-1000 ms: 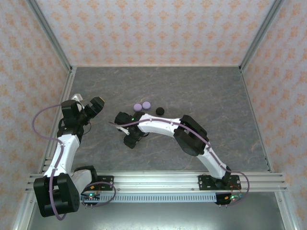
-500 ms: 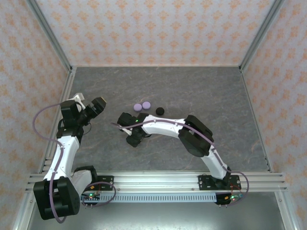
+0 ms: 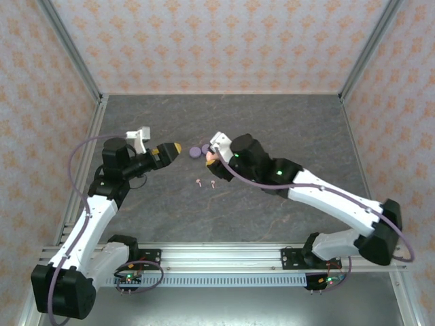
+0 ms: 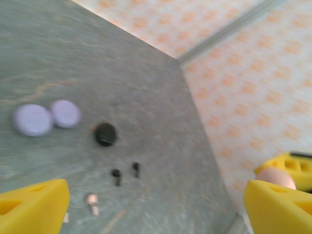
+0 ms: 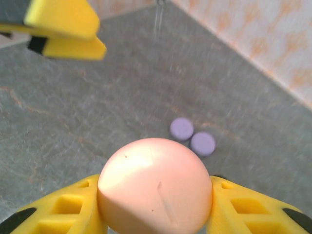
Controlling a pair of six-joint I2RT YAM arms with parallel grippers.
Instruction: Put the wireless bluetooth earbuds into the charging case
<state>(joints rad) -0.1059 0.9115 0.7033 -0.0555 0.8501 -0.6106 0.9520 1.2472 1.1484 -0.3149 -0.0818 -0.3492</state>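
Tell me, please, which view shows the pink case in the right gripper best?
Right wrist: the pink case sits large and sharp between the fingers of the right gripper. Left wrist catches it small and blurred at the right edge; top external gives a pink speck.

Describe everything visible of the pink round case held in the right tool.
The pink case is a smooth, pale peach-pink domed disc. It looks like plastic, with a soft sheen and one faint short line on its face; no seam or hinge shows. It is clamped between the yellow fingers of the right tool, one on each side. It seems to be raised above the grey table, where two lilac cases lie beyond it.
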